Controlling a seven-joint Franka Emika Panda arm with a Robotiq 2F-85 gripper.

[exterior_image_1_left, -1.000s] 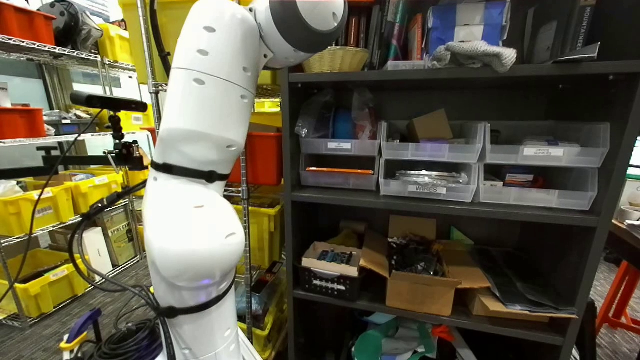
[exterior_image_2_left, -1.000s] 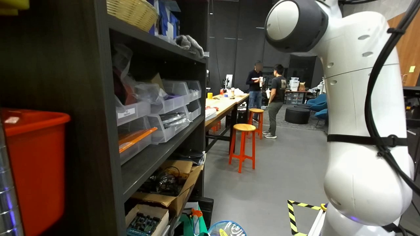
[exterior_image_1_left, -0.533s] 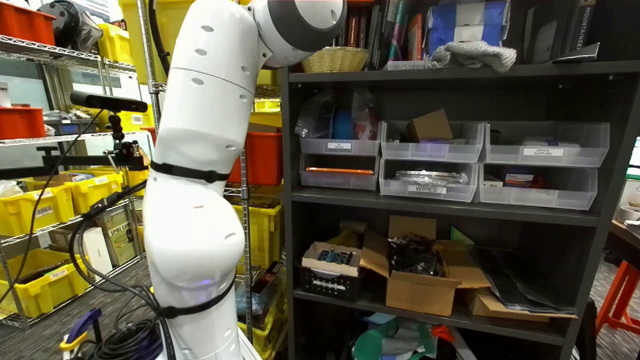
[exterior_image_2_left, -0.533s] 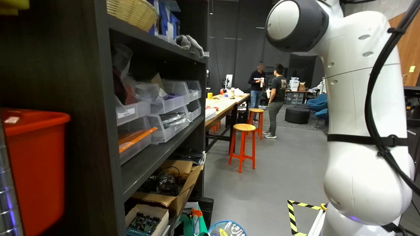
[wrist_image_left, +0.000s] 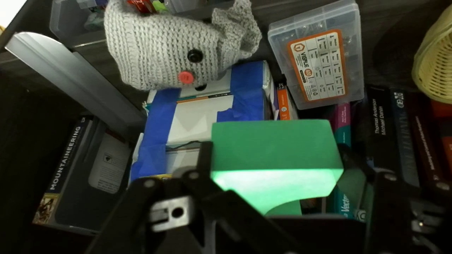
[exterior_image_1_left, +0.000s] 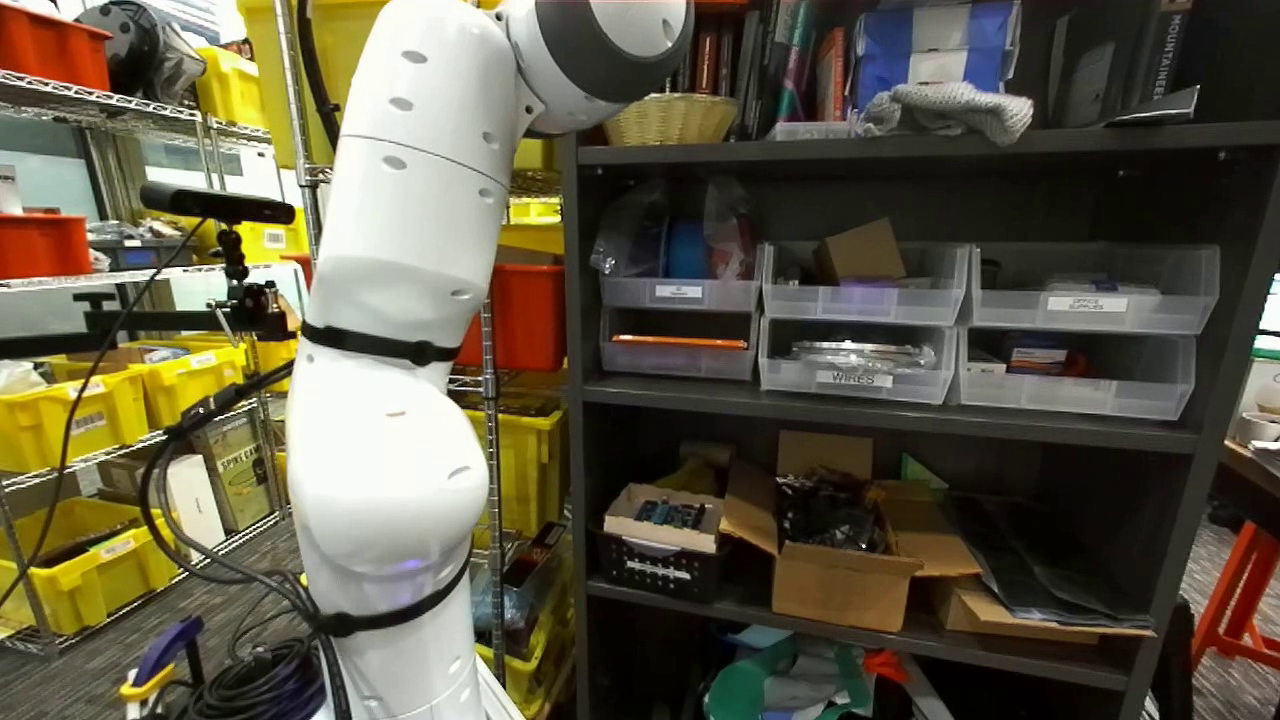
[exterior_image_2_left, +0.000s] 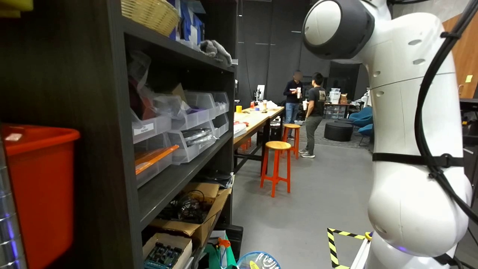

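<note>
Arm (exterior_image_1_left: 395, 240) barely budging, green block (wrist_image_left: 277, 144) held up top

So I'm standing here watching, and in the last second the arm has only leaned a touch; both exterior views show nearly the same pose as before. My read is that the block is being kept about steady, or eased along in tiny bits, nothing like a big swing. I can't say how the block itself has shifted.

The end effector (wrist_image_left: 277, 158) shows only in the wrist view: it's gripping the block, spread about as wide as the block is long. In that view the block shows over a blue-taped box (wrist_image_left: 197, 114) and a row of books (wrist_image_left: 379, 116), hiding bits of both. Can't tell if it touches either one.

Tight spot, honestly. A knit toy (wrist_image_left: 166, 49) slumps against the box at the front edge of the surface (exterior_image_1_left: 760, 153), a clear case (wrist_image_left: 317, 56) lies tilted by the books, and a basket (wrist_image_left: 436, 63) stands past them at the end. On the opposite side there's a mountaineering book (wrist_image_left: 69, 155). If I had to worry, it'd be the toy and the case: they look loose and easy to knock, with box and books filling the room underneath. One level down are plastic bins (exterior_image_1_left: 865, 300), some labelled. Two people (exterior_image_2_left: 316, 104) stand well back from the arm; one has shifted slightly.
</note>
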